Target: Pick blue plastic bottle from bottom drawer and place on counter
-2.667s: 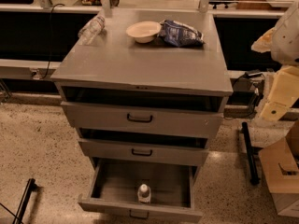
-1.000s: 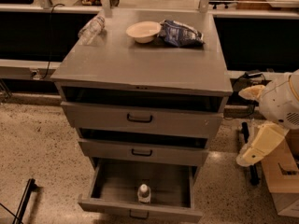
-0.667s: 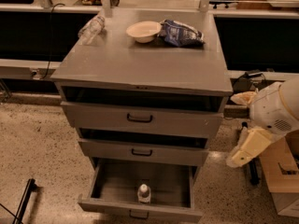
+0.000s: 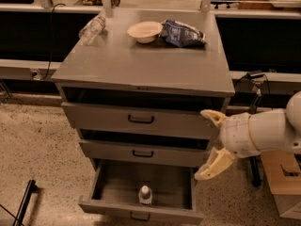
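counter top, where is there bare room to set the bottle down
The counter is bare across its front and middle, from the front edge up to the bowl. The back strip is crowded: clear bottle left, bowl middle, bag right. The pincer hangs open right of the drawers.

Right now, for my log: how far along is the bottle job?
Done: the bottom drawer is open. In hand: nothing; the gripper hangs open to the right of the middle drawer, apart from the bottle, which stands upright near the bottom drawer's front. Left: reach in, grasp the bottle, lift it and set it on the counter.
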You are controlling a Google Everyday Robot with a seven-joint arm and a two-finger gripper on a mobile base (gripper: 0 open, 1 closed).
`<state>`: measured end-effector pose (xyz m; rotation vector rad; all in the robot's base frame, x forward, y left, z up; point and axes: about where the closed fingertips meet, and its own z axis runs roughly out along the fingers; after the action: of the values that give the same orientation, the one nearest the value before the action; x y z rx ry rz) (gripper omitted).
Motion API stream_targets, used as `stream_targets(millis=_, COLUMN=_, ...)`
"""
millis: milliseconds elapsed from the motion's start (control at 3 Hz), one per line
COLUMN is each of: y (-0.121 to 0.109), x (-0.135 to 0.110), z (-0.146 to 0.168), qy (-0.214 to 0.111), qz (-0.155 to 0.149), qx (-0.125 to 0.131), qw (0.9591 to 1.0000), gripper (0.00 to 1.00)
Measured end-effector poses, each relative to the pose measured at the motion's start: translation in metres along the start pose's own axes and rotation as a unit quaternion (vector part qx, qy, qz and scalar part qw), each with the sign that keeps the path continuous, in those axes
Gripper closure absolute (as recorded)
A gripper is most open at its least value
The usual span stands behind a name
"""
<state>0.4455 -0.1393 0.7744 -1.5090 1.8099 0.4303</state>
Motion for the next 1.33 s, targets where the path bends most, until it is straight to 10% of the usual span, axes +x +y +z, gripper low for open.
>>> stream_targets(millis=333, y=0.001, x=-0.007, z=0.008, qy=-0.008, qz=-0.041, qx=0.0, qw=0.9991, gripper=0.0)
stream_targets(millis=667, y=0.016, x=0.008, z=0.041, qy=-0.028, qz=-0.021, qx=-0.004, qw=0.9994, gripper=0.0)
stream_targets(millis=1333, y=0.028, x=0.037, z=0.113, qy=-0.123, qz=-0.013, qx=0.061, qw=0.9904, gripper=0.0)
